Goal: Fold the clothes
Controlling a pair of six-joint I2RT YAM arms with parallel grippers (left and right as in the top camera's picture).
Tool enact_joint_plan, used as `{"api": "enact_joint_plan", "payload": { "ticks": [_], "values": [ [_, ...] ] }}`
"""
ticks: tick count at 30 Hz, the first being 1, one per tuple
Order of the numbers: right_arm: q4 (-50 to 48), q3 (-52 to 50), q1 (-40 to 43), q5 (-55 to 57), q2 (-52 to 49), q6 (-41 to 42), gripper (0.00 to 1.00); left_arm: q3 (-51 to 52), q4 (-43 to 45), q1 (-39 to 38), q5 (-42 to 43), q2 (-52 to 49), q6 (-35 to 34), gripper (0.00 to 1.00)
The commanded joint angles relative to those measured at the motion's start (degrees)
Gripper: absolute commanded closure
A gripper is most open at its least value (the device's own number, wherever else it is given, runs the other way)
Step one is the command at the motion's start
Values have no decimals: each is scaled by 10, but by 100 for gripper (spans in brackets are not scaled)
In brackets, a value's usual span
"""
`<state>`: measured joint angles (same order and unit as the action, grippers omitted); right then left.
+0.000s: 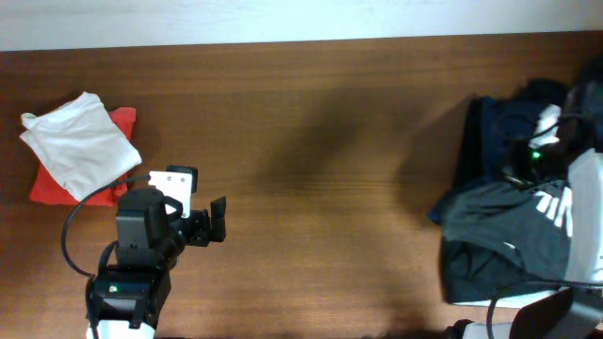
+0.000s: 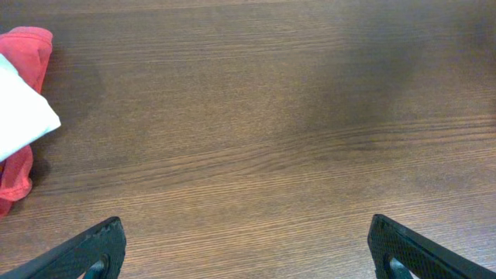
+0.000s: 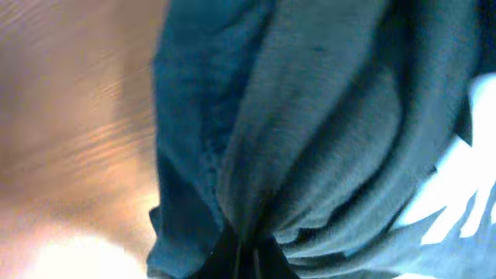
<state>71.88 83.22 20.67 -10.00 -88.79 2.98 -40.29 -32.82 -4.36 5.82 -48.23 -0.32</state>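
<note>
Bunched dark cloth of the black T-shirt [image 3: 310, 116] fills the right wrist view. Its folds converge on the right tool [image 3: 248, 260] at the bottom edge, which is closed and pinching the fabric. White lettering [image 3: 457, 201] shows at the right of that view.

Overhead:
- T-shirt lies crumpled at the right end of the worktop [image 1: 330, 141].
- Navy garment [image 1: 495, 127] lies on its far side, touching it.
- Worktop is brown wood with grain running lengthwise. A pale strip runs along its far edge.
- White garment [image 1: 75, 146], folded, lies at the far left on top of a red garment [image 1: 121, 122]. The red shows past the white at the right and near edges.
- Left tool [image 1: 212, 224] sits near that pair but apart from it, at the near left.

Left wrist view: fingers [image 2: 93, 252] spread wide, wood grain between them. The red and white cloth sits at the left edge.
</note>
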Motion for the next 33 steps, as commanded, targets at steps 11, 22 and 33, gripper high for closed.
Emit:
{"api": "enact_joint_plan", "payload": {
  "ticks": [11,22,33],
  "values": [
    [16,263,-28,30,12,11,96,-10,2,3,8,2,-5,1],
    [-17,313,-244,-266,0,-137,89,-10,2,3,8,2,-5,1],
    [108,312,-322,96,-126,105,54,-10,38,3,21,2,-6,1]
  ]
}}
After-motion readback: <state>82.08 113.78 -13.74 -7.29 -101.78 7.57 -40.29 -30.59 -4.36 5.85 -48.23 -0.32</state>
